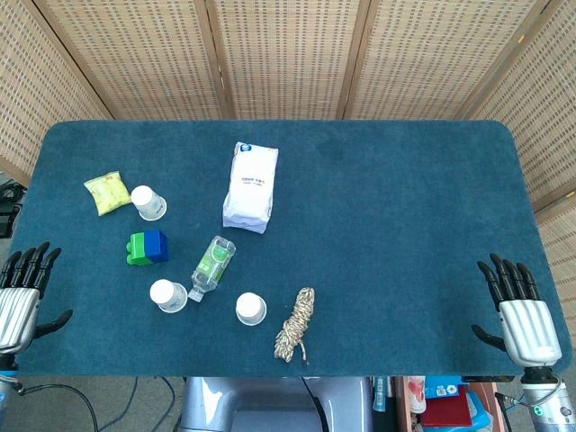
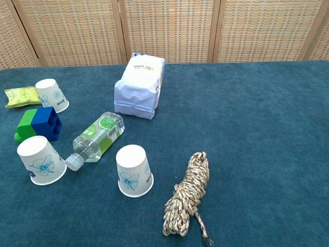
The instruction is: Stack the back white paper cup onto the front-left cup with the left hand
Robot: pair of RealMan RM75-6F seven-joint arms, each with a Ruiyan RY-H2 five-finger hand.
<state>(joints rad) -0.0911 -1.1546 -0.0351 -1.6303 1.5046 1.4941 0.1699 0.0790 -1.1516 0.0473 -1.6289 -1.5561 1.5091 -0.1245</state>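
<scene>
Three white paper cups stand upside down on the blue table. The back cup (image 1: 148,202) (image 2: 51,95) is at the left beside a yellow packet. The front-left cup (image 1: 168,295) (image 2: 41,160) stands near the table's front edge. A third cup (image 1: 251,309) (image 2: 134,171) stands to its right. My left hand (image 1: 22,297) hangs open at the table's left front edge, well apart from the cups. My right hand (image 1: 519,310) is open at the right front edge. Neither hand shows in the chest view.
A yellow snack packet (image 1: 107,192), a green and blue block (image 1: 148,247), a lying water bottle (image 1: 212,263), a white bag (image 1: 250,186) and a coil of rope (image 1: 296,324) lie on the blue table (image 1: 387,207). Wicker screens stand behind.
</scene>
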